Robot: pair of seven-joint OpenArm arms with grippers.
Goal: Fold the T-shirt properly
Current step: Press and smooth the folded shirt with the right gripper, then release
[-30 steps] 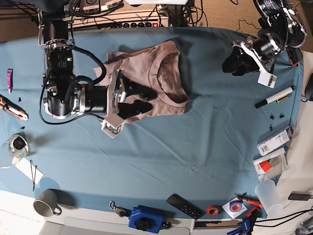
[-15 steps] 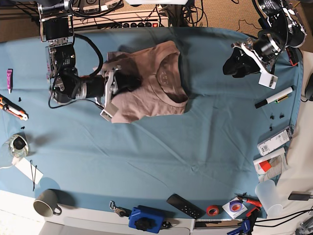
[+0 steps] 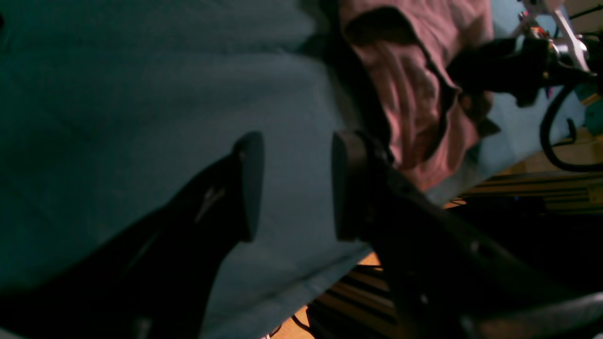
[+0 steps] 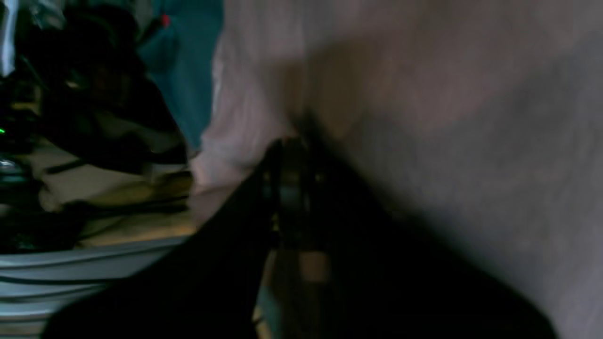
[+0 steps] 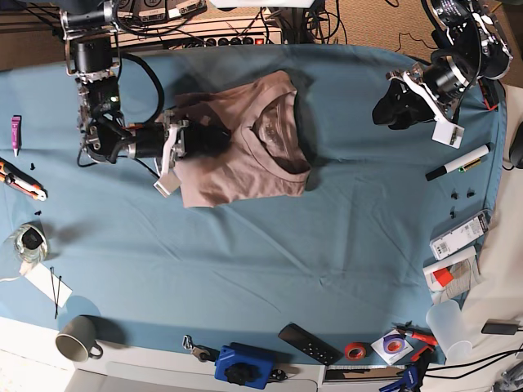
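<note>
on the teal table cloth (image 5: 270,261), toward its far side and left of middle in the base view, lies the t-shirt (image 5: 245,151), a dusty pink-beige bundle folded over itself with the ribbed collar facing up and to the right. the right gripper (image 5: 214,140) reaches in from the left and sits on the shirt's left part; its wrist view is blurred, but the two dark fingers (image 4: 287,160) stand pressed nearly together with a pinch of the pink fabric between them, so the claw is closed on the t-shirt. the left gripper (image 5: 391,104) hangs above bare cloth near the right far corner, well apart from the shirt; its wrist view shows both pads (image 3: 249,183) standing clearly apart with only cloth behind the gap, holding nothing. a black-capped white marker (image 5: 458,162) lies on the cloth just beside that arm.
</note>
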